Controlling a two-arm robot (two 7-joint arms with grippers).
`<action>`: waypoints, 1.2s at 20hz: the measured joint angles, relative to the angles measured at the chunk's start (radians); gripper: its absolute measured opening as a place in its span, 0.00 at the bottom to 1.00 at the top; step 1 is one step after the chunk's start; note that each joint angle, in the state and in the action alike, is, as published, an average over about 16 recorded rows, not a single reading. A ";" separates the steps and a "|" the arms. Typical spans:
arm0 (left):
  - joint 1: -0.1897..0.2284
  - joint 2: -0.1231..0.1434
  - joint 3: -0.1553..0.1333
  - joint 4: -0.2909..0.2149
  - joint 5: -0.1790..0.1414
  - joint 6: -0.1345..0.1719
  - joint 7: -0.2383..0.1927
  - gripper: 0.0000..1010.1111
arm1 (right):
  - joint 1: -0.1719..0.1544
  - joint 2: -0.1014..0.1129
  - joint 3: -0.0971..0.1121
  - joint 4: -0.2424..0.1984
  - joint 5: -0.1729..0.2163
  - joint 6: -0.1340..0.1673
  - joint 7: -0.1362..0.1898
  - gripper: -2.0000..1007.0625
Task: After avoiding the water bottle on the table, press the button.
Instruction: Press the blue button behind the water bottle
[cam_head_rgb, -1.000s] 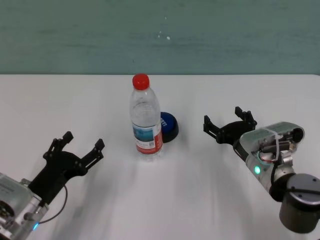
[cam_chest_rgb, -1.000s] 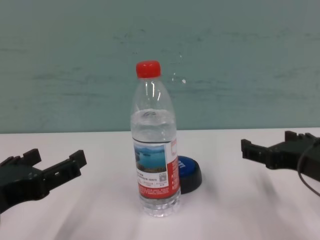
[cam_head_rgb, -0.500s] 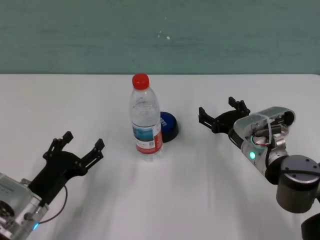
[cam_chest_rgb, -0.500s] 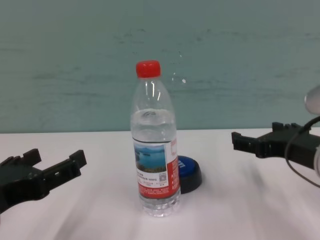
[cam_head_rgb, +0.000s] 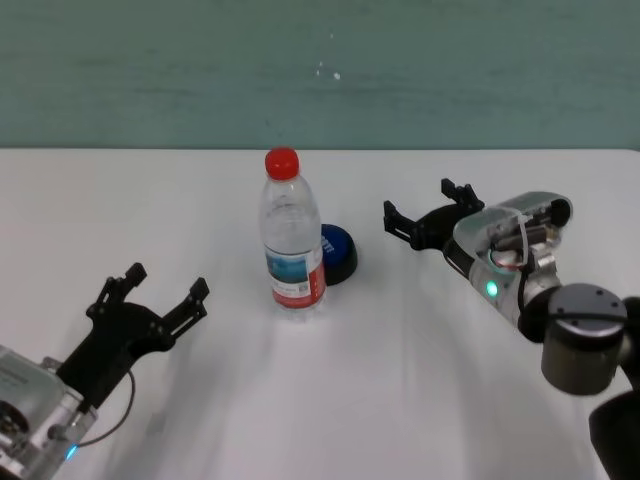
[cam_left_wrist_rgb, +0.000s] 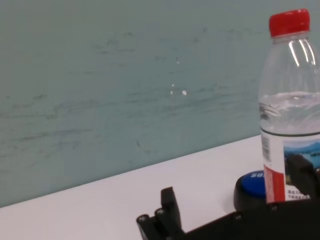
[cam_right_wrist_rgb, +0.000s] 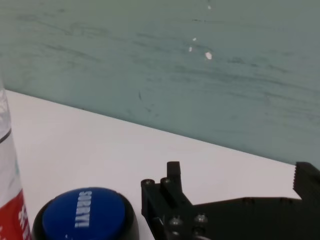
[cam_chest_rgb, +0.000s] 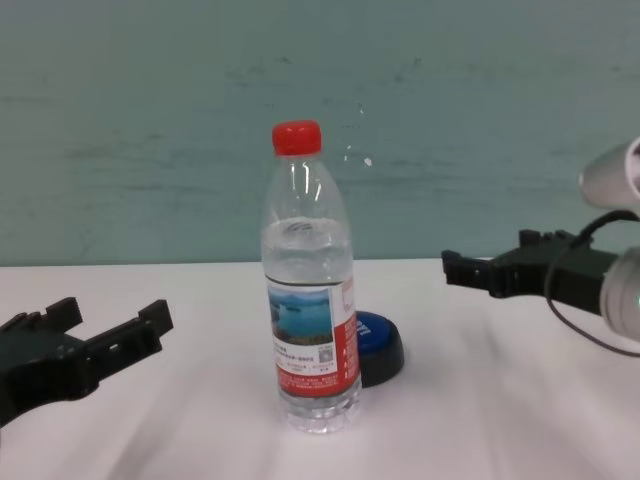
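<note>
The water bottle (cam_head_rgb: 291, 240) stands upright at the middle of the white table (cam_head_rgb: 400, 390), with its red cap on. The blue button (cam_head_rgb: 338, 254) sits just behind it to the right, partly hidden by it in the chest view (cam_chest_rgb: 380, 345). My right gripper (cam_head_rgb: 420, 207) is open and empty. It hovers above the table to the right of the button, fingers pointing past it, a short gap away. In the right wrist view the button (cam_right_wrist_rgb: 82, 217) lies to the left of the open gripper (cam_right_wrist_rgb: 239, 172), with the bottle's edge (cam_right_wrist_rgb: 9, 200) beside it. My left gripper (cam_head_rgb: 167, 283) is open and empty, low at the front left.
A teal wall (cam_head_rgb: 320, 70) runs behind the table's far edge. The bottle (cam_chest_rgb: 312, 300) stands between my left gripper (cam_chest_rgb: 108, 322) and the button. Bare tabletop lies to the right of the button, under my right gripper (cam_chest_rgb: 487, 262).
My right gripper has moved left and farther from me, closing toward the button. The left arm, the bottle and the button have not moved.
</note>
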 joint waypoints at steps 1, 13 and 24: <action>0.000 0.000 0.000 0.000 0.000 0.000 0.000 1.00 | 0.010 -0.001 -0.004 0.009 0.000 -0.001 0.004 1.00; 0.000 0.000 0.000 0.000 0.000 0.000 0.000 1.00 | 0.131 -0.013 -0.049 0.140 0.006 -0.028 0.053 1.00; 0.000 0.000 0.000 0.000 0.000 0.000 0.000 1.00 | 0.217 -0.035 -0.089 0.277 0.029 -0.064 0.090 1.00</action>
